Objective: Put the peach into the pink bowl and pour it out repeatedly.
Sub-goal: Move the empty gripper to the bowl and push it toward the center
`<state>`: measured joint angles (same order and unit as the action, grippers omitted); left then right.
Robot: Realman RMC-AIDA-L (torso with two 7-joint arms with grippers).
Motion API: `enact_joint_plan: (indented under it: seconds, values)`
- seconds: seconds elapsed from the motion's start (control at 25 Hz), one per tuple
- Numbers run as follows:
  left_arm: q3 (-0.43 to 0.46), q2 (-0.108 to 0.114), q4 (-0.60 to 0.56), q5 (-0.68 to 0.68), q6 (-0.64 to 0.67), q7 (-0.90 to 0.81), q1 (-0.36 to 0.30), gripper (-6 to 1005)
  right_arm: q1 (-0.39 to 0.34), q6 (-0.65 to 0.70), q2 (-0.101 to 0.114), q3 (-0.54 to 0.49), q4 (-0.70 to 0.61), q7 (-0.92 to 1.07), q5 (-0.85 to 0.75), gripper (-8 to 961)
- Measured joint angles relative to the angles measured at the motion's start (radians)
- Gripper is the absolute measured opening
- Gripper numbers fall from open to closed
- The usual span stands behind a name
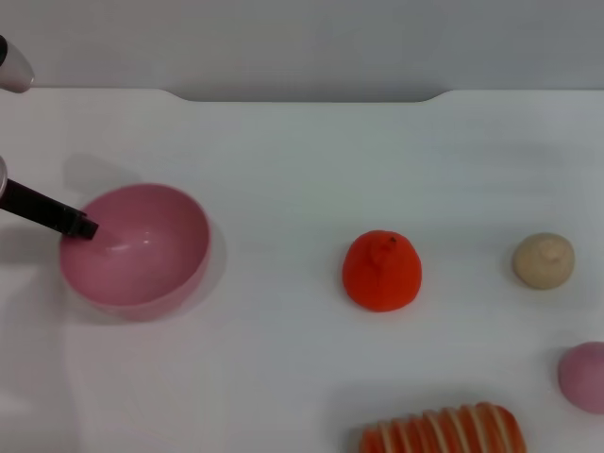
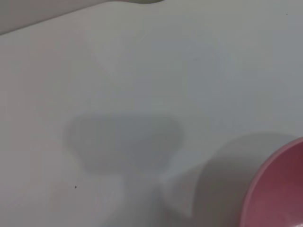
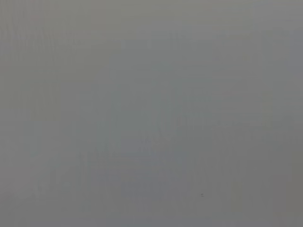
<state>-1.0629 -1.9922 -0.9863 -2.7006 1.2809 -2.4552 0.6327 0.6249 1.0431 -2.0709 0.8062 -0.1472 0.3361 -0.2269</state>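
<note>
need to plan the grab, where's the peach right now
In the head view the peach sits on the table at the far right edge, on the robot's right, just below the beige ball and far from the pink bowl.

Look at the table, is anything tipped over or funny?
No. The pink bowl is upright, its opening facing up, with the left pincer at its rim. It is empty. The peach lies far off by the right edge, past the orange fruit.
</note>
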Motion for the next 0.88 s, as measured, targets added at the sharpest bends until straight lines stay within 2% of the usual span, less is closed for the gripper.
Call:
enact_joint_plan:
  seconds: [0.28, 0.44, 0.56, 0.68, 0.88]
  values:
    - [-0.017, 0.003, -0.002, -0.008, -0.002, 0.011, -0.002, 275, 0.005, 0.000, 0.000, 0.000, -0.006, 0.026, 0.001, 649]
    - [-0.029, 0.001, -0.009, -0.010, -0.016, 0.021, -0.002, 176, -0.028, 0.000, 0.003, 0.045, -0.092, 0.243, -0.092, 649]
    - [-0.029, -0.002, -0.024, -0.011, -0.018, 0.030, -0.001, 93, -0.092, 0.016, 0.019, 0.092, -0.253, 0.582, -0.286, 649]
    - [-0.028, -0.004, -0.029, -0.012, -0.030, 0.031, 0.003, 65, -0.134, 0.101, 0.050, 0.106, -0.419, 0.907, -0.537, 649]
    - [-0.022, -0.007, -0.030, -0.012, -0.060, 0.042, 0.012, 64, -0.124, 0.326, 0.085, 0.025, -0.716, 1.338, -1.024, 650]
